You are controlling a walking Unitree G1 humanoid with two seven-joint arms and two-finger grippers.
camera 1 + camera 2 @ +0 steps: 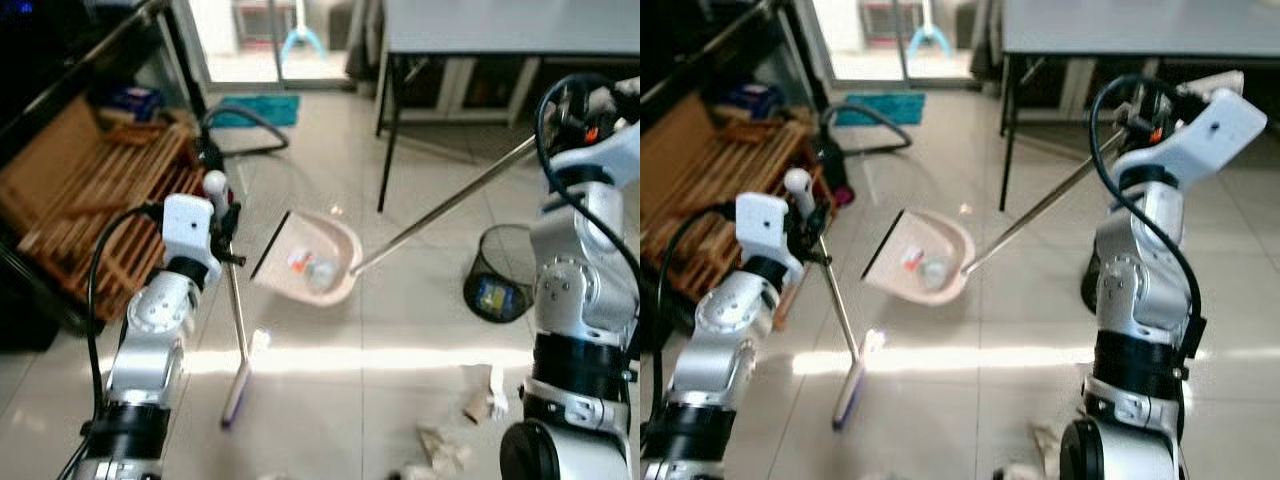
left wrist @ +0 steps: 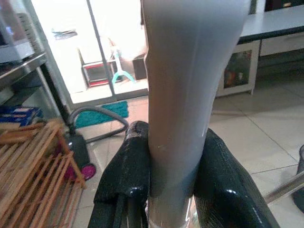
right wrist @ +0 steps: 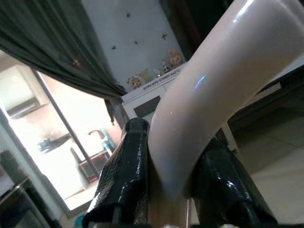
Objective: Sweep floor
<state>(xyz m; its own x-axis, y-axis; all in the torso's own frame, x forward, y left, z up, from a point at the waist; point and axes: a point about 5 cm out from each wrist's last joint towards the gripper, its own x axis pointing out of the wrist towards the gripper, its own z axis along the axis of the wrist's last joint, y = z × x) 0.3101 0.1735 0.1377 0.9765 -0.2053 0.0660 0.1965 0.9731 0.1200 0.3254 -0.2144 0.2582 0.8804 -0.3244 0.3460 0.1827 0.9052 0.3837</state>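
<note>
The left gripper (image 2: 173,190) is clamped on the broom (image 1: 234,330) handle, its head on the near floor. The right gripper (image 3: 173,190) grips the dustpan (image 1: 318,258) handle (2 scraps inside), pan mid-floor beside the black bin (image 1: 500,272).

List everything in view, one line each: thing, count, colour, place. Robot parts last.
dustpan: one, pale pink on a long metal handle, lifted mid-floor, litter inside
broom: one, thin metal pole, pale head on the tiles
wastebasket: one, black mesh, floor beside the right arm
paper scraps: several, whitish, floor by the robot's right
table: one, grey top with black legs, far right
wooden rack: one, brown, left
vacuum cleaner: one, dark with grey hose, by the rack
mat: one, teal, at the doorway
left claw: shut on broom handle
right claw: shut on dustpan handle
</note>
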